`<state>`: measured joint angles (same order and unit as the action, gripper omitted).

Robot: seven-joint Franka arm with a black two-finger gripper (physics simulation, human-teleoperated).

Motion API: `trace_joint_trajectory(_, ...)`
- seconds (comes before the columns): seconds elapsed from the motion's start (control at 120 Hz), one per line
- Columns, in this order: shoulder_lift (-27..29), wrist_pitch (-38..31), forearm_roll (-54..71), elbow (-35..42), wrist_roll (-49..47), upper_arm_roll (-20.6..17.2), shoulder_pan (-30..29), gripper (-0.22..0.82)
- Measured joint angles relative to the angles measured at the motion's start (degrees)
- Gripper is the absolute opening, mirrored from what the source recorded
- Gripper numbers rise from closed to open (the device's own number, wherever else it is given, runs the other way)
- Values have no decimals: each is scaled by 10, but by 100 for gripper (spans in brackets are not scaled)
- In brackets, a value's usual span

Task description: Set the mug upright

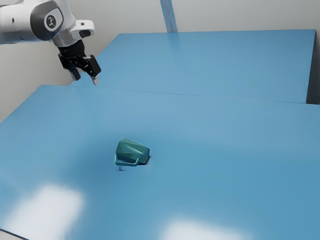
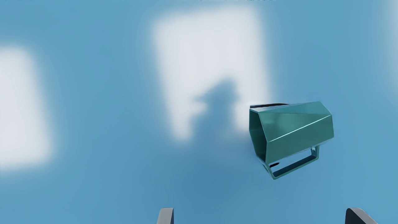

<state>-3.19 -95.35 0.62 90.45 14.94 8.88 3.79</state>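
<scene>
Fingers, grey-tipped [image 2: 166, 216], one pair: spread wide, nothing between them. Carried on the black two-finger gripper [image 1: 86, 79], high over the glossy blue table [image 1: 225, 175] and well apart from the mug.

Item: green faceted mug with angular loop handle [image 2: 295, 127]. Lies on its side on the table, not upright; open mouth toward the exterior view's left.

Hazards, by my judgement. Roll or skid: flat facets and a smooth-looking tabletop, should I close off-centre or let one finger touch first. Snag: the squared green handle [image 2: 295, 167] stands out from the body and could catch a finger on the descent, or foul the table as I turn the mug. Wrong end down: turning it toward its mouth would leave it inverted. Topple: release while tilted, base not flat. Misjudged depth: pale light patches [image 2: 211, 46] and a soft dark shadow [image 2: 217, 102] make poor guides to height.

Views compared. Wrist: looks into the hollow mouth and gives me the finger gap plainly. Exterior: gives the gripper's height and its reach to the mug, which the wrist view leaves me guessing; the mouth's interior is turned from that camera.
</scene>
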Motion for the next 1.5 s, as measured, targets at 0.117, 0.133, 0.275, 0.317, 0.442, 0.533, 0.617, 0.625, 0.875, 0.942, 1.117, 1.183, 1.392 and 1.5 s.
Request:
trace_joint_trajectory(0.117, 2, -12, -1, 6, 5, 6, 2, 60)
trace_joint_trajectory(0.133, 2, -13, -1, 8, 6, 8, 2, 60)
trace_joint_trajectory(0.275, 12, -23, -11, 27, 8, 30, 2, 60)
trace_joint_trajectory(0.317, 16, -31, -18, 40, 7, 37, 2, 60)
trace_joint_trajectory(0.442, 40, -80, -36, 104, -3, 45, -11, 60)
trace_joint_trajectory(0.533, 73, -148, -55, 181, -11, 46, -22, 60)
trace_joint_trajectory(0.617, 97, -220, -75, 247, -17, 46, -14, 60)
trace_joint_trajectory(0.625, 98, -227, -78, 252, -17, 46, -13, 60)
trace_joint_trajectory(0.875, 120, -378, -156, 355, -19, 141, 72, 60)
trace_joint_trajectory(0.942, 131, -404, -172, 382, -2, 172, 102, 60)
trace_joint_trajectory(1.117, 124, -470, -274, 442, 90, 184, 116, 60)
trace_joint_trajectory(1.183, 118, -485, -314, 451, 138, 184, 121, 60)
trace_joint_trajectory(1.392, 87, -509, -380, 458, 267, 185, 146, 60)
trace_joint_trajectory(1.5, 66, -515, -454, 461, 337, 181, 164, 60)
